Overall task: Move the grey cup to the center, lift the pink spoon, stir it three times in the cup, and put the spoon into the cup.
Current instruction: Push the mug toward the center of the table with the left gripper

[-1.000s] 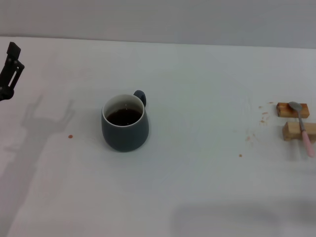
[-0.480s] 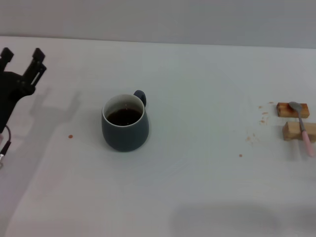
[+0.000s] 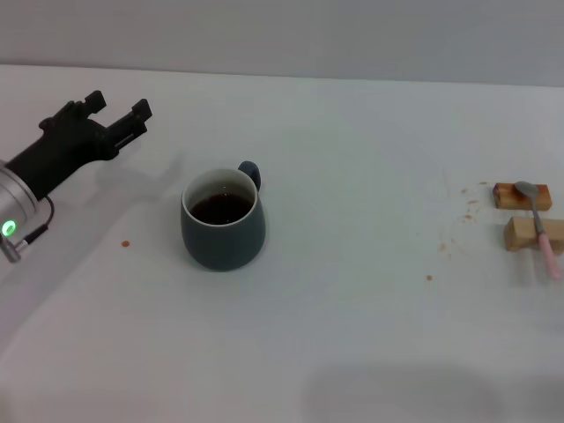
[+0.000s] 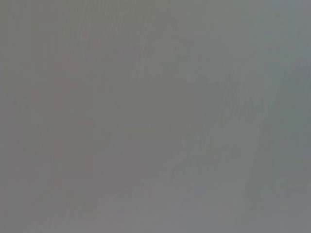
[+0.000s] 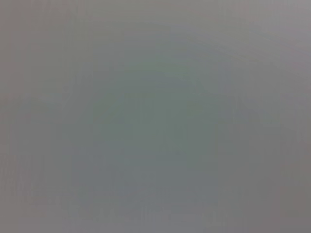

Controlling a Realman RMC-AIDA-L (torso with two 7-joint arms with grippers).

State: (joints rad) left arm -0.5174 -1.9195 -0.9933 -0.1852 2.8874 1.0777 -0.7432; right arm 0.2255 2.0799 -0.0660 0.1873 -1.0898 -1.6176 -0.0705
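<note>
The grey cup [image 3: 223,220] stands upright on the white table [image 3: 352,308], left of the middle, dark liquid inside, its small handle pointing to the far side. My left gripper [image 3: 119,110] hovers to the far left of the cup, open, with nothing between its fingers, a clear gap from the cup. The pink spoon [image 3: 540,227] lies across two wooden blocks [image 3: 529,216] at the table's right edge, metal bowl toward the back, pink handle toward the front. My right gripper is out of view. Both wrist views show only a plain grey surface.
Small reddish crumbs [image 3: 467,211] are scattered left of the blocks, and one speck [image 3: 126,243] lies left of the cup. The left arm's silver forearm with a green light [image 3: 11,227] enters from the left edge.
My left arm has swung in from the left edge toward the cup, its open gripper now pointing right and closer to the cup. Cup and spoon have not moved.
</note>
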